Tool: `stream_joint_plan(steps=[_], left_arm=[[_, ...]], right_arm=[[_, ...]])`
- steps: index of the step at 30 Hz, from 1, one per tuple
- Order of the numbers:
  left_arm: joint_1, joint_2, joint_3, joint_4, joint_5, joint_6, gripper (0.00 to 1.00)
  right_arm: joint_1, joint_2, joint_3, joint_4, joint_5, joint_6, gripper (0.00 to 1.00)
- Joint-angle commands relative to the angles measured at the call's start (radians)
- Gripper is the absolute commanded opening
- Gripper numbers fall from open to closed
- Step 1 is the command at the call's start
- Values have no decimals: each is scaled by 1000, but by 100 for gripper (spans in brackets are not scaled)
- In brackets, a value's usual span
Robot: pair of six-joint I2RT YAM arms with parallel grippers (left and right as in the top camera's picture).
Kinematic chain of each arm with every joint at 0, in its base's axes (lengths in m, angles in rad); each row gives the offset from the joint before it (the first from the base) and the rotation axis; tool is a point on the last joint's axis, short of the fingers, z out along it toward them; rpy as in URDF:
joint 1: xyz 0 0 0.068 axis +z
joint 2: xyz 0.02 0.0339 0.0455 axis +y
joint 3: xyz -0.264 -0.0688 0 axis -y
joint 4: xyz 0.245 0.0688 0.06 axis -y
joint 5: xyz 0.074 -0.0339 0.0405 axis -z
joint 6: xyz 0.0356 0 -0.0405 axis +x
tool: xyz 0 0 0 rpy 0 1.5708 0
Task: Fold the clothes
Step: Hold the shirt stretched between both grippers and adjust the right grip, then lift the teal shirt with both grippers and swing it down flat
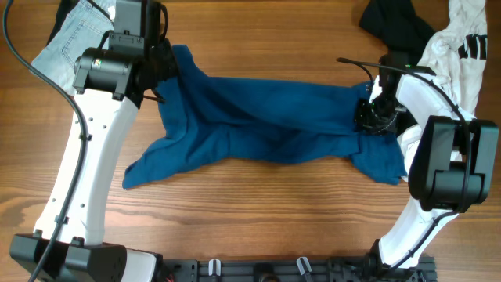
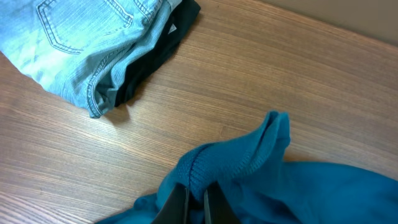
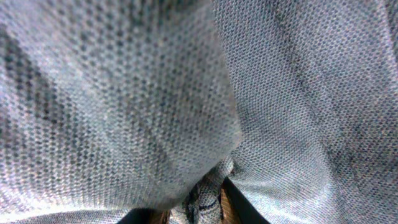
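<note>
A blue knit garment lies stretched across the middle of the wooden table, with folds along its length. My left gripper is at its upper left end. In the left wrist view the fingers are shut on a ribbed edge of the blue garment. My right gripper is at the garment's right end. In the right wrist view knit cloth fills the frame, and a bunch of it sits pinched between the fingers.
Light blue jeans lie at the back left, over a black garment. Another black garment and a white garment with black marks lie at the back right, behind the right arm.
</note>
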Motion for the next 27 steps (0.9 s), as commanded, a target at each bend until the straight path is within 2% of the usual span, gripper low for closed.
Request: stream_joint_plan(steps=[1, 10, 14, 23, 27], left_arm=[[2, 6, 16, -1, -20, 8, 4], [2, 6, 16, 0, -20, 8, 4], [2, 6, 16, 0, -20, 8, 4], [2, 6, 16, 7, -21, 9, 4], [2, -2, 16, 74, -121, 40, 4]], right_arm=[[2, -23, 31, 2, 17, -8, 24], [2, -23, 116, 2, 17, -32, 23], [2, -23, 125, 6, 17, -32, 4], [2, -24, 141, 19, 39, -31, 4], [2, -57, 219, -2, 38, -23, 4]])
